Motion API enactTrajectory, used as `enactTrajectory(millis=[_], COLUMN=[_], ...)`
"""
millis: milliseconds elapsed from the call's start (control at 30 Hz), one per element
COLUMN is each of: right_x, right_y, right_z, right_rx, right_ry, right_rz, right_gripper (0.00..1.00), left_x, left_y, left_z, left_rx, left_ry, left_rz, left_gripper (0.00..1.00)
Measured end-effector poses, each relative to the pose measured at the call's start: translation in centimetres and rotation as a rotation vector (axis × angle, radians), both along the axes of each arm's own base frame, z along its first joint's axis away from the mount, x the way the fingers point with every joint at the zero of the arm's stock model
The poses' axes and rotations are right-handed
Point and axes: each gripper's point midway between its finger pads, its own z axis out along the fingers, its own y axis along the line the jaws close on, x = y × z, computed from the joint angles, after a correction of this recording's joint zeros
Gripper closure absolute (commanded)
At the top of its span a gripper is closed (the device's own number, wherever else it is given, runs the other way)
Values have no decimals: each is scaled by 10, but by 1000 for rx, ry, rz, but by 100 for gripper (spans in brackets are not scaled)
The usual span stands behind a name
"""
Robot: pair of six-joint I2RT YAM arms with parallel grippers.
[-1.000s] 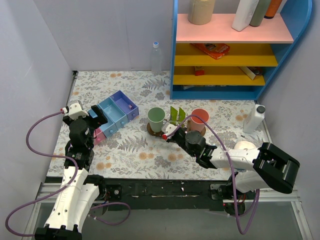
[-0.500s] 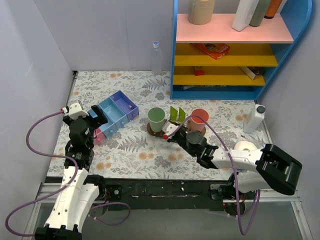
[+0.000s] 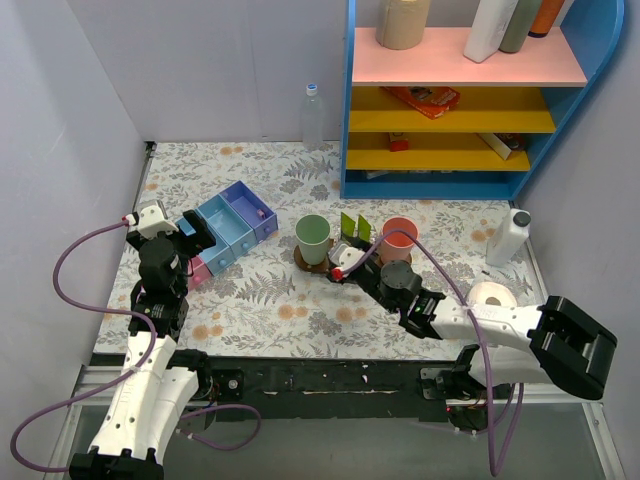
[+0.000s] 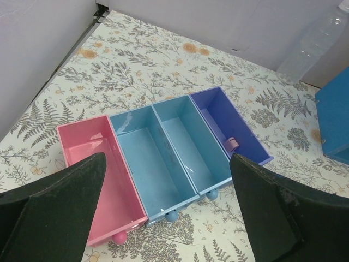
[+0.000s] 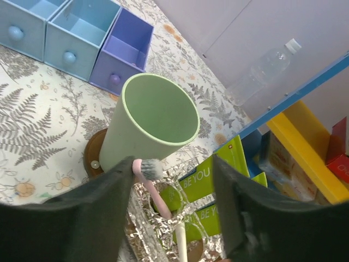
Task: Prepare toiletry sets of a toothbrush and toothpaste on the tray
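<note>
The dark-brown tray (image 5: 91, 156) carries a green cup (image 5: 155, 121), with a pink cup (image 3: 399, 238) beside it in the top view. Between the cups is a foil-wrapped holder (image 5: 143, 232). In it stand lime-green toothpaste tubes (image 5: 217, 174), a pink toothbrush (image 5: 147, 173) and a white handle (image 5: 180, 242). My right gripper (image 5: 173, 180) is open around the pink toothbrush, whose bristled head lies close to the left finger (image 5: 92, 218). In the top view the right gripper (image 3: 345, 264) sits just in front of the tubes (image 3: 350, 226). My left gripper (image 4: 168, 164) hangs open and empty over the organiser (image 4: 163, 153).
The pink-blue-purple organiser (image 3: 228, 228) sits at the left. A clear bottle (image 3: 313, 115) stands at the back wall, beside a blue shelf unit (image 3: 460, 100) at the back right. A white bottle (image 3: 509, 238) and a paper roll (image 3: 490, 294) stand at the right.
My right gripper has opened from nearly shut, letting go of the pink toothbrush, which now stands in the holder. The right wrist shifted slightly up. The left arm has not moved.
</note>
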Motion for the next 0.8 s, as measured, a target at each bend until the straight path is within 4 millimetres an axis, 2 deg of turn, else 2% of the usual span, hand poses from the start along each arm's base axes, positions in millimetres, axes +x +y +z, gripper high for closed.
enactTrajectory(millis=[133,567,800], right_x=[-5,-19,-27], right_y=[-1,-4,-4], right_z=[5,37,69], right_rx=[6,88,179], right_ry=[3,31,48], right_rz=[20,68,105], right_gripper=[17,14,11], left_x=[0,0,0], left_y=[0,-1,-1], left_z=[0,0,0], left_rx=[-1,-1,-1], left_ry=[0,0,0], left_rz=[-1,-7,-8], left_gripper=[2,2,2])
